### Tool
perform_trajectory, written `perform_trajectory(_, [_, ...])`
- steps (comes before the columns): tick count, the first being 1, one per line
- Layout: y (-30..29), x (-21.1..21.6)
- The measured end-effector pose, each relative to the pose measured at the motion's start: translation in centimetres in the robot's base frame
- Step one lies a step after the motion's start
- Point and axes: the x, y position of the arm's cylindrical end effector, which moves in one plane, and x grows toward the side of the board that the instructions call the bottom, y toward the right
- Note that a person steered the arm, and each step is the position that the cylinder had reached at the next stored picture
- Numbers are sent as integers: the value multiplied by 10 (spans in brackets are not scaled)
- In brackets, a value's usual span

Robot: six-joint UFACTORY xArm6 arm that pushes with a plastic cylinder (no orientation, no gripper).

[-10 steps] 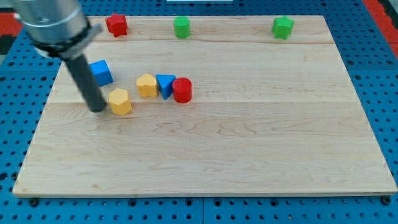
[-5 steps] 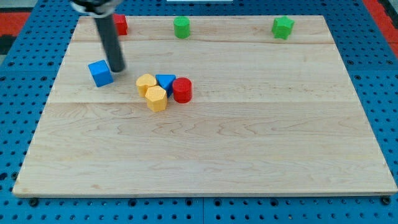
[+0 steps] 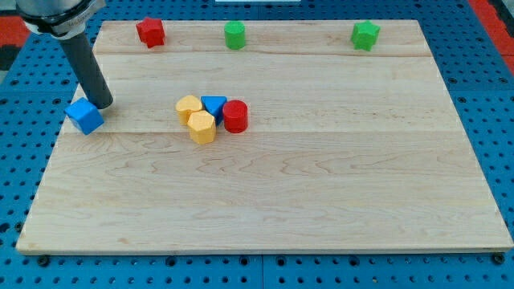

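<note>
Rod upper body (image 3: 52,12) cut off by the view's top edge; mount only partly visible. Blue triangular block (image 3: 214,104) partly hidden behind yellow hexagonal block (image 3: 201,127) and red cylinder (image 3: 235,116). Contact between my tip (image 3: 103,104) and blue cube (image 3: 84,116), at board's left edge (image 3: 56,136): cannot tell.

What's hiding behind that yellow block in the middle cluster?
Behind the front yellow hexagonal block, toward the view's top, sit another yellow block and a blue triangular block, both partly covered. A red cylinder stands beside them. Their hidden lower edges cannot be seen.
</note>
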Motion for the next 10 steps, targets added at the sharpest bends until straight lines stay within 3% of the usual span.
perform_trajectory(6, [2,12])
perform_trajectory(7, [-10,1])
perform_trajectory(8, [-61,2])
perform_trajectory(10, [-66,24])
